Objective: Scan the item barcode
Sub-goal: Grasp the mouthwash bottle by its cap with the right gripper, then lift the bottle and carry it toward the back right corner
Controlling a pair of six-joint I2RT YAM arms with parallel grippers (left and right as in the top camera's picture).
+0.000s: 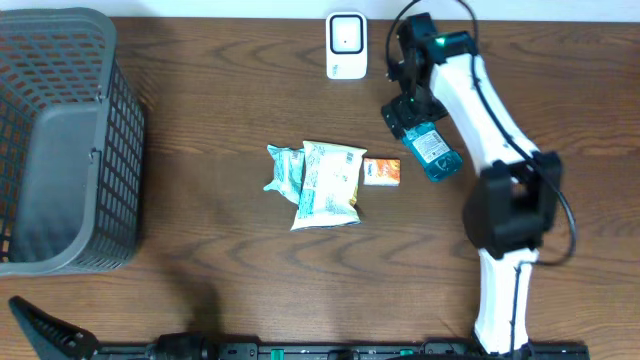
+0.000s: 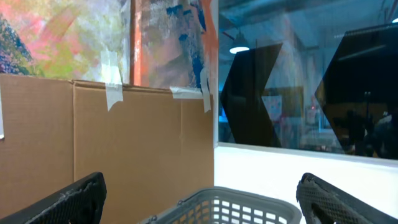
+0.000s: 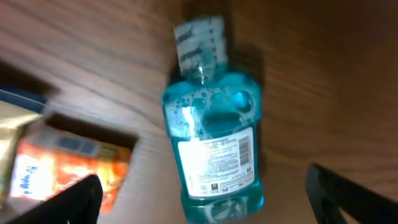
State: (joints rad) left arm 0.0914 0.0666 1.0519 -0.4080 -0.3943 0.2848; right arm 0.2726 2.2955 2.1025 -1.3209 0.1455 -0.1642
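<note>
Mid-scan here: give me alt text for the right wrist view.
A blue bottle lies flat on the wooden table, its label's barcode facing up. The open right pincer hovers above it, fingers either side, not touching; an orange box sits at left.

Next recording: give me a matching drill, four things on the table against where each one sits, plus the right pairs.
Things:
1 basket
2 scanner
3 blue bottle
4 orange box

Places:
A between the snack bag and the blue bottle
B far left of the table
C lying flat, farthest right of the four
D back edge, near the centre

Pairs: 1-B; 2-D; 3-C; 4-A
</note>
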